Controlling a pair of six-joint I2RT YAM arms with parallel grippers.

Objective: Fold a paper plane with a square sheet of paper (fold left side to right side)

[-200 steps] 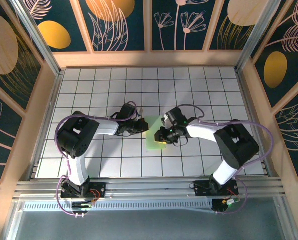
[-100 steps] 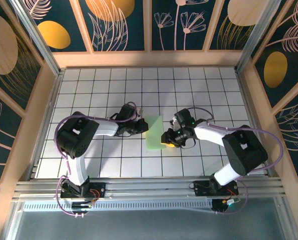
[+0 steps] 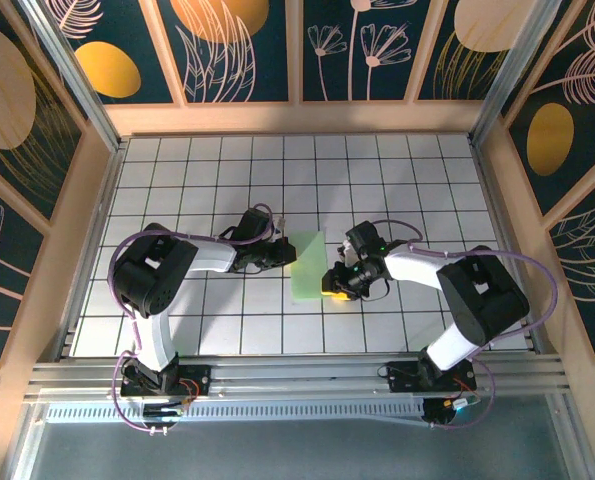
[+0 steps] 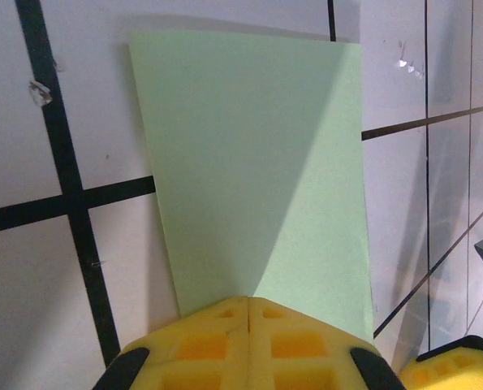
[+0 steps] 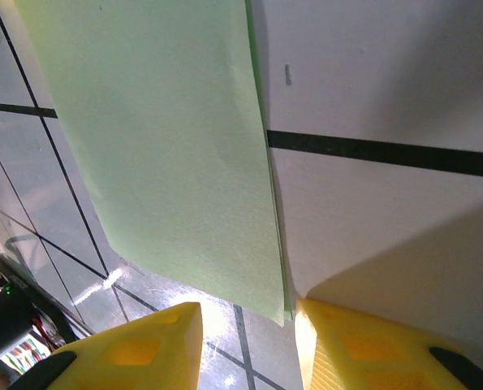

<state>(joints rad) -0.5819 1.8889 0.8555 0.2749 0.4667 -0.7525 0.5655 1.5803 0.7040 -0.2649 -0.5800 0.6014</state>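
Top external view: pale green folded sheet of thin paper (image 3: 308,266) lies flat on the white tiled desk (image 3: 197,190); left pincer (image 3: 282,257), shut tight, bears on its left edge, probably pinning the crease, while right pincer (image 3: 335,283) stands apart at the near right corner, likely to align loose edges.

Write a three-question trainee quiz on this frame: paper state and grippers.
1. True or false: the thin pale green paper sheet is already a narrow pointed dart.
2. Which has its jaws shut? A: left gripper. B: right gripper.
3. Fill in: in the top view, the right gripper sits at the paper's ___ edge.
Key: 1 false, it is a folded rectangle; 2 A; 3 right.
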